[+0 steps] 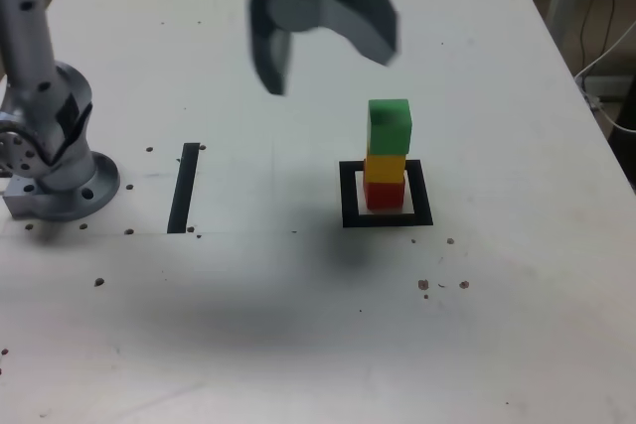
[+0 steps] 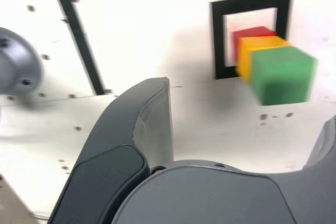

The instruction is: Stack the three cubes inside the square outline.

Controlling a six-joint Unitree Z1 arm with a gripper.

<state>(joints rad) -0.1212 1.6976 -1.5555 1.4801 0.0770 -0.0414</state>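
Note:
Three cubes stand stacked inside the square outline (image 1: 387,195): the red cube (image 1: 385,195) at the bottom, the yellow cube (image 1: 386,166) on it, the green cube (image 1: 390,126) on top, sitting slightly askew. The wrist view shows the same tower, green cube (image 2: 282,74) nearest, yellow cube (image 2: 251,48) and red cube (image 2: 251,34) behind, within the square outline (image 2: 251,3). My gripper (image 1: 328,67) hangs open above the table, up and toward the exterior view's left of the stack, holding nothing. In the wrist view the gripper (image 2: 247,129) shows wide jaws.
A straight black strip (image 1: 184,187) lies on the white table (image 1: 298,325), toward the exterior view's left of the outline. The arm's grey base (image 1: 55,166) stands at the far left. Small screw holes dot the tabletop. The table's right edge (image 1: 596,146) runs near cables.

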